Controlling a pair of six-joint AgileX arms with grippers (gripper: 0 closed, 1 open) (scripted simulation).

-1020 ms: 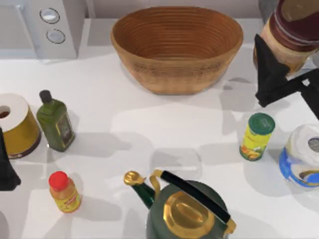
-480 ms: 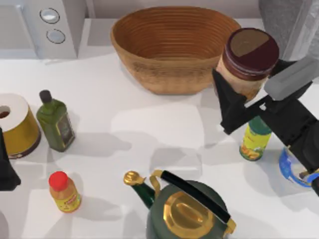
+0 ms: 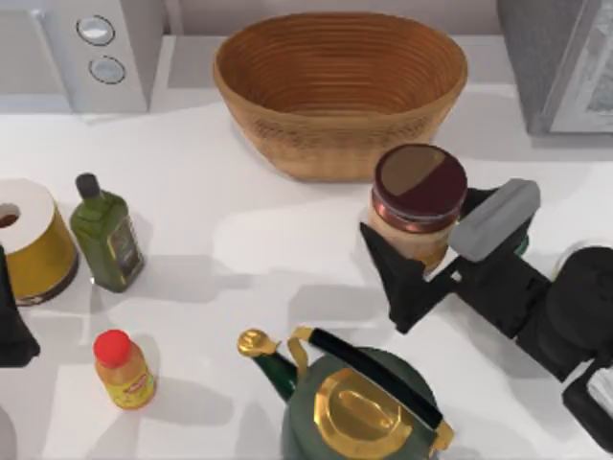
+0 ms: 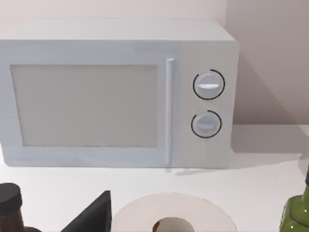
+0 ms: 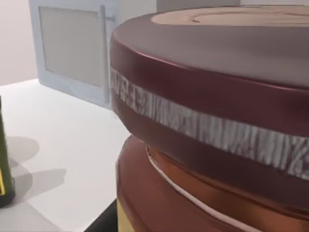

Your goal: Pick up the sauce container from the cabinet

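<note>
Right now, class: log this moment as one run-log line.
right tool: shut on sauce container | jar: lifted, upright, in front of basket | left tool: parked, table's left edge

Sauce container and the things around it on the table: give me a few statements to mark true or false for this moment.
1. The right gripper holds the sauce container. True.
2. The sauce container lies inside the wicker basket. False: it is in front of the basket, outside its rim, in the gripper's grasp.
3. The small yellow bottle has a green cap. False: its cap is red.
4. The green oil bottle stands beside the paper roll, at the table's left. True.
5. The left gripper is above the kettle. False: it sits at the table's left edge, far from the kettle.
</note>
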